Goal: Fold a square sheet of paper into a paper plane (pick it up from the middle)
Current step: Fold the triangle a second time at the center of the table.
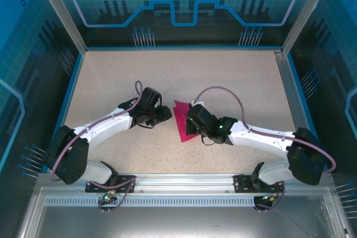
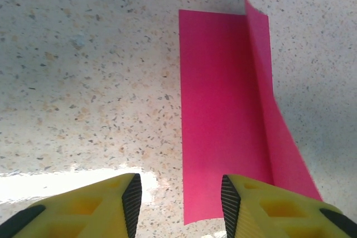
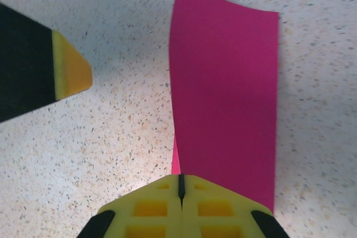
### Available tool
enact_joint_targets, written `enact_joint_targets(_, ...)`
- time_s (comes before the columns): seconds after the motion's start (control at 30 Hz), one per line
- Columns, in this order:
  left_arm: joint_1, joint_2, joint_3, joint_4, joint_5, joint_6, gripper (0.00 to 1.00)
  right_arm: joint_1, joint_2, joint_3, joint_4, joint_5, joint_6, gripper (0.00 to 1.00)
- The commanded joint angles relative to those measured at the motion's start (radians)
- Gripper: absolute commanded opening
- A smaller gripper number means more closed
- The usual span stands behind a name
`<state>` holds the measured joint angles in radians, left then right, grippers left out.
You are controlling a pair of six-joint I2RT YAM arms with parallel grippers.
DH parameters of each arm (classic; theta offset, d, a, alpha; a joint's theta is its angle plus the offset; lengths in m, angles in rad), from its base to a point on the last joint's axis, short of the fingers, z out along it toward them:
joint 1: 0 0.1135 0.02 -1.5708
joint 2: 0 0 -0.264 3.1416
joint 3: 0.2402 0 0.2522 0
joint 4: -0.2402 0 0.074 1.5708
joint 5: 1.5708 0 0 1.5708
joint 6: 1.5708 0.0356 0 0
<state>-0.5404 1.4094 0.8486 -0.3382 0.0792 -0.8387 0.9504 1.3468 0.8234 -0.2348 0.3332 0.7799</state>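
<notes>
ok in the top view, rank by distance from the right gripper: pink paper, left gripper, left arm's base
From the right gripper:
1. pink paper, at its fingertips.
2. left gripper, just left of the paper.
3. left arm's base, far off at the near-left edge.

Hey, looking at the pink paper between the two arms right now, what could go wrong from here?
The right end effector is shut at the pink paper's near edge, whose top layer bows up; the fold might spring open or crease crookedly.
The part-open left end effector is just left of the paper; pushing into it could slide the sheet on the table and misalign the layers.
</notes>
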Motion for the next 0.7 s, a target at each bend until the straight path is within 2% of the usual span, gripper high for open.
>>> enact_joint_targets(0.0, -0.02, 0.012, -0.006, 0.028, 0.048, 0.004, 0.46, 0.018, -0.055, -0.012, -0.049, 0.061, 0.086, 0.01)
enact_joint_targets(0.17, -0.057, 0.066, 0.03, 0.028, 0.057, -0.002, 0.44, 0.021, -0.102, 0.011, -0.036, 0.112, 0.116, 0.01)
enact_joint_targets(0.3, -0.07, 0.079, 0.044, 0.02, 0.047, -0.008, 0.42, 0.012, -0.089, 0.117, -0.071, 0.139, 0.066, 0.01)
enact_joint_targets(0.53, -0.067, 0.001, 0.034, -0.053, -0.07, -0.005, 0.42, -0.016, -0.012, 0.268, -0.133, 0.187, -0.013, 0.01)
enact_joint_targets(0.67, -0.046, -0.045, 0.018, -0.077, -0.095, -0.002, 0.43, 0.005, 0.057, 0.296, -0.172, 0.206, -0.003, 0.0)
